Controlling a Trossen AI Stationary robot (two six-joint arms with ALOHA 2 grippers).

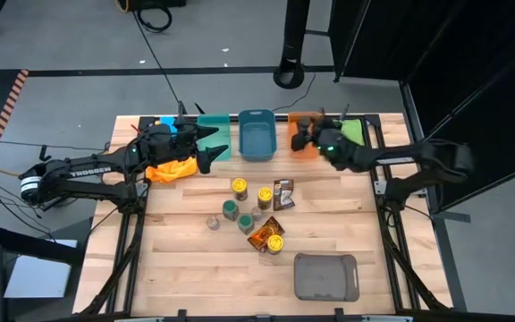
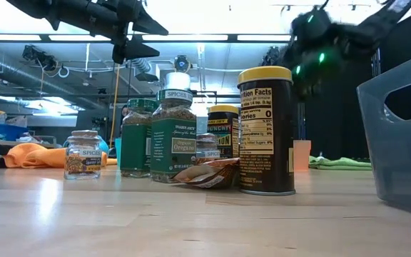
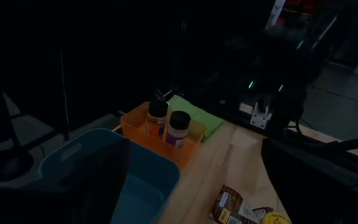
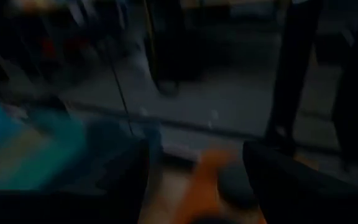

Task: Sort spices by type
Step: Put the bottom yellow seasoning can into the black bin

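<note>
A: Spice jars (image 1: pixel 250 207) stand clustered mid-table with foil packets (image 1: pixel 265 233) among them; two more jars (image 3: pixel 168 125) already sit in the orange bin (image 3: pixel 191 144) at the far edge.

B: Fingers?

A: Left gripper (image 1: pixel 208 146) spread wide and empty, held above the table beside the teal bin (image 1: pixel 215 134). Right gripper (image 1: pixel 302 136) hangs over the orange bin; its fingers stand apart in the wrist view, with nothing seen between them.

B: Step in hand?

A: Judged: the right arm is at the orange bin, and the next jar waits in the cluster.

B: Recommendation?

A: Lift clear of the bin wall first. Approach a jar from above, fingers either side of the lid, avoiding its close neighbours. Match lid colour to bin.
</note>
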